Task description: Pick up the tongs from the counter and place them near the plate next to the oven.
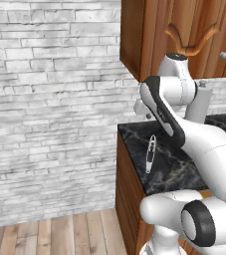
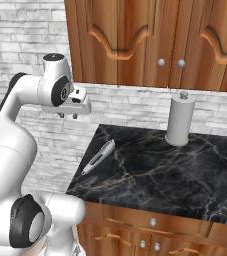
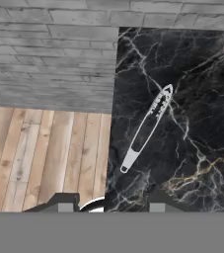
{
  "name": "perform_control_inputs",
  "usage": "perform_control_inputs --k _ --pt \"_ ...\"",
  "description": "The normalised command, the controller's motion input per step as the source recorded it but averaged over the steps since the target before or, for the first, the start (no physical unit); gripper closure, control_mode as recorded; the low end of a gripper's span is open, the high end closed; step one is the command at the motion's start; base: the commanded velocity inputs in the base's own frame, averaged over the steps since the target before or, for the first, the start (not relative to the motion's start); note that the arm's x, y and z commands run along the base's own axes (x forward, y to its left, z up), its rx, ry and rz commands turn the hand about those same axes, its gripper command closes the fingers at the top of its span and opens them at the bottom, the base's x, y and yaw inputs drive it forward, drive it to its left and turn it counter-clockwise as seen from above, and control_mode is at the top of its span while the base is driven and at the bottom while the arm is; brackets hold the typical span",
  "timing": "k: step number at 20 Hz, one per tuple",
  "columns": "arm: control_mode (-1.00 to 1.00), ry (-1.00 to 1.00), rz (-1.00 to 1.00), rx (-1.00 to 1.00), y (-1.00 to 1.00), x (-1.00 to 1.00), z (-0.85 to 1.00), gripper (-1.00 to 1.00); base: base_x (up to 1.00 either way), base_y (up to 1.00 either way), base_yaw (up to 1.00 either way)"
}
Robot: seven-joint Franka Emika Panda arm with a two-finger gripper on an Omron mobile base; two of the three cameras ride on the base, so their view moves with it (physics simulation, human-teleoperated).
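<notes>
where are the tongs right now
The tongs lie flat on the black marble counter near its left end, close to the edge by the brick wall, well left of the grey cylinder at the back.

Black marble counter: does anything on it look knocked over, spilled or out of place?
Nothing stands out. The slim silver-grey metal tongs lie flat near the left edge of the black marble counter, fully supported. The grey cylindrical paper-towel holder stands upright by the wall. No spills.
</notes>
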Motion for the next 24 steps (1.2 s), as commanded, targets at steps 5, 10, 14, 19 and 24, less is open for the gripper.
perform_control_inputs --k 5,10,14,19,24 --pt "-1.00 0.07 0.00 -0.07 0.08 -0.25 -0.36 -1.00 0.00 0.00 0.00" --pt "-1.00 0.08 -0.21 -0.08 0.01 -0.39 -1.00 -1.00 0.00 0.00 0.00" --pt "-1.00 0.21 -0.20 -0.03 -0.23 -0.05 -0.92 -1.00 0.00 0.00 0.00" --pt "-1.00 0.16 -0.12 0.00 -0.25 0.12 -0.53 -1.00 0.00 0.00 0.00" --pt "-1.00 0.15 -0.01 0.00 -0.27 0.49 -0.43 -1.00 0.00 0.00 0.00"
